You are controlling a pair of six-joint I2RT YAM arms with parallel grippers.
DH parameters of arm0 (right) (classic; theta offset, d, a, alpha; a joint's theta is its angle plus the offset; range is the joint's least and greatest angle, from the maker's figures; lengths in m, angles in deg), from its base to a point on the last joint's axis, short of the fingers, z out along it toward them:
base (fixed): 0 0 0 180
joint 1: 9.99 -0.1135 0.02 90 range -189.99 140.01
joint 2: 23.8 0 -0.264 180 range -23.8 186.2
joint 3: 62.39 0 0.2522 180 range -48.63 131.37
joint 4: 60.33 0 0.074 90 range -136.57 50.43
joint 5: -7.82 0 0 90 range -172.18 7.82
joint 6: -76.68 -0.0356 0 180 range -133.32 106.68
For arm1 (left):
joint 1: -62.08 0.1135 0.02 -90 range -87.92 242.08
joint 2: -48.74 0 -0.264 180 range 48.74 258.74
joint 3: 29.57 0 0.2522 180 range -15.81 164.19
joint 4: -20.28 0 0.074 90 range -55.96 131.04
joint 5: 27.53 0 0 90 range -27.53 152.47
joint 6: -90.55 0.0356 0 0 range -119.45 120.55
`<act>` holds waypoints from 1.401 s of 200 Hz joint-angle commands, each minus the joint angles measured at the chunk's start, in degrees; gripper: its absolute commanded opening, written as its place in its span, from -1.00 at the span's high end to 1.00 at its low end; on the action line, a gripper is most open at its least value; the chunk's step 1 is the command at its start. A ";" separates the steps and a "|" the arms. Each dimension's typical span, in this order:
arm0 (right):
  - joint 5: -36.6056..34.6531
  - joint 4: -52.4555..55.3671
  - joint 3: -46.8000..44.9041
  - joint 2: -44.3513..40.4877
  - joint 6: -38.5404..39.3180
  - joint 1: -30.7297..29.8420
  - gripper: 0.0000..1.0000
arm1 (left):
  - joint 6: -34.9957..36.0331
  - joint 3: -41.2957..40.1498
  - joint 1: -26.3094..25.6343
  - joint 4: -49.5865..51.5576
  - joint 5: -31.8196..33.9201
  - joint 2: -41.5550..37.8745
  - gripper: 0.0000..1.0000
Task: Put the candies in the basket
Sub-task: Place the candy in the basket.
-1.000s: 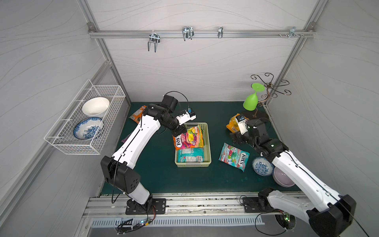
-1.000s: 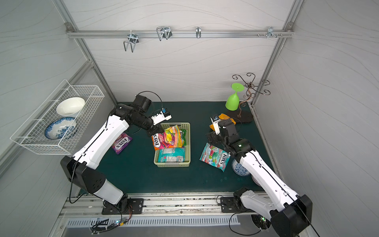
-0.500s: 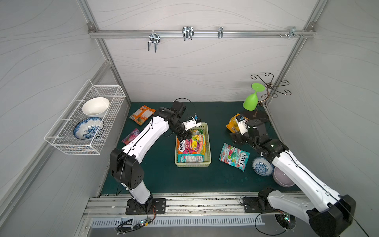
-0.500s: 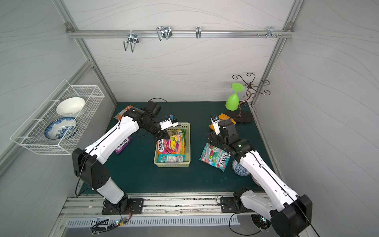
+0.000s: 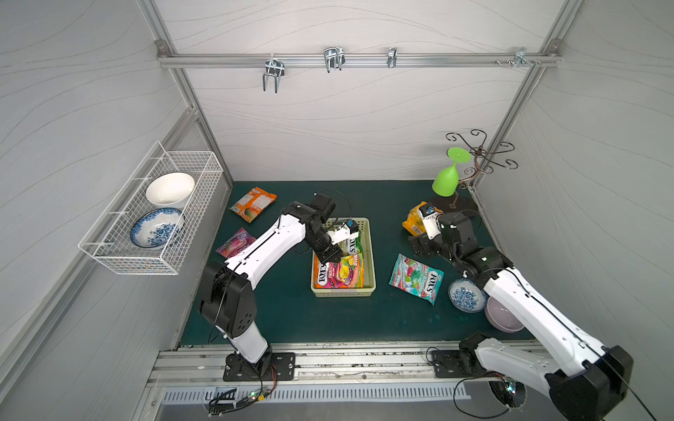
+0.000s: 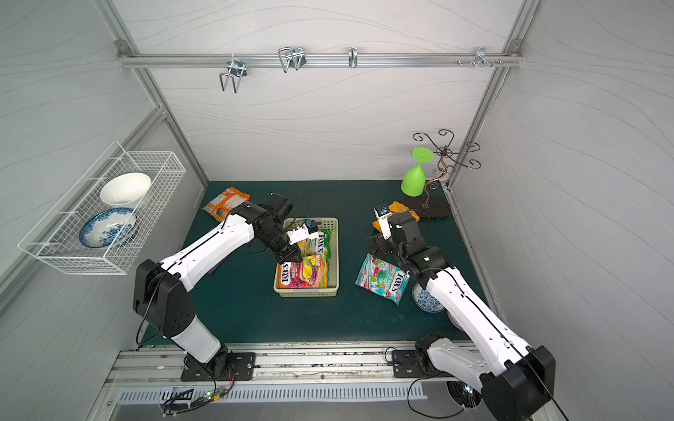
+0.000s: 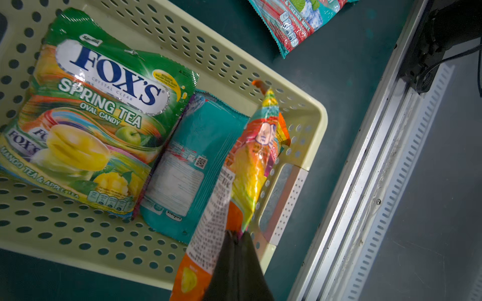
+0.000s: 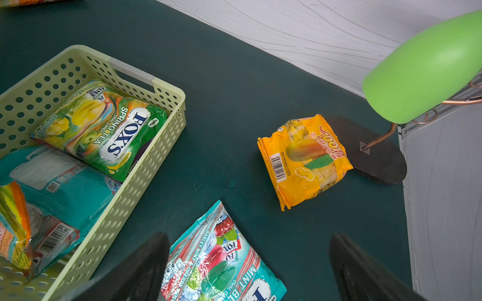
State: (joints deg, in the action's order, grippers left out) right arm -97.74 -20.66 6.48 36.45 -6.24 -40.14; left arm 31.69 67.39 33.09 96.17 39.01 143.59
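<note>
Left gripper [image 7: 234, 234]: fingers pinched shut on the edge of an orange-and-rainbow bag [image 7: 251, 156]. The bag hangs edge-on from the fingertips and reaches down inside the basket [image 7: 320, 117], at the handle-slot end. Can't tell whether its lower end rests on anything. In both top views the same grip sits over the basket [image 5: 370, 255] [image 6: 335, 255].

Already in the basket, below and beyond the left fingertips:
- green bag [image 7: 104, 109], face up, flat
- teal bag [image 7: 198, 156], back side up, just beside the held bag and partly under the green one

Right gripper [image 8: 249, 237]: fingers wide apart, gripping nothing, low over the table [image 5: 291, 320]. The mint bag [image 8: 216, 260] lies flat on the table between the two fingers [image 8: 146, 271], nearer one of them. No contact visible. The basket is off to that same side.

Yellow bag [image 8: 305, 159]: on the table ahead of the right fingertips, against the black stand base [image 8: 378, 161]. A green cup [image 8: 422, 70] hangs above it.

Orange bag [image 5: 253, 204] and pink bag [image 5: 237, 242]: on the table behind the left gripper, on the far side of that arm, outside the basket.
</note>
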 commanded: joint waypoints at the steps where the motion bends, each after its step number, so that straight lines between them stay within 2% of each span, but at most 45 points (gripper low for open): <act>1: 0.25 -1.09 -0.24 -0.72 -0.45 -0.16 -0.97 | -1.60 -1.15 -0.96 -2.51 -2.43 -1.99 1.00; 38: -0.79 -0.60 0.16 -0.50 0.16 -0.11 -0.98 | -2.39 -2.52 -1.24 -3.29 -1.85 -0.88 1.00; 59: 0.92 -1.42 -0.54 -0.99 -0.48 -0.13 -0.98 | -2.09 -4.31 -1.33 -5.48 -1.24 -0.76 1.00; 93: -0.59 -0.67 0.09 -0.48 -0.03 -0.11 -0.98 | -1.96 -4.00 -1.33 -6.68 2.43 0.65 1.00; 114: 0.70 -1.25 -0.45 -1.05 -0.10 -0.20 -0.98 | -1.76 -3.80 -1.33 -6.92 3.90 1.33 0.76; 151: 0.23 -1.15 -0.27 -0.75 -0.34 -0.21 -0.97 | -3.10 -3.01 -1.54 -7.47 5.14 -0.11 0.19; 204: 0.49 -1.16 -0.40 -0.94 -0.42 -0.19 -0.98 | -5.18 -2.24 -1.86 -7.78 5.60 -3.35 -0.27; 280: -0.54 -0.71 0.12 -0.49 0.24 -0.34 -0.98 | -9.33 -4.27 -1.86 -11.93 12.11 0.76 -0.27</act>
State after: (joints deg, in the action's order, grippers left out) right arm -97.67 -20.68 6.48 36.45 -6.22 -40.14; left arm 24.65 62.85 31.58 86.84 48.21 141.95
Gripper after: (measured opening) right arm 0.988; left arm 0.640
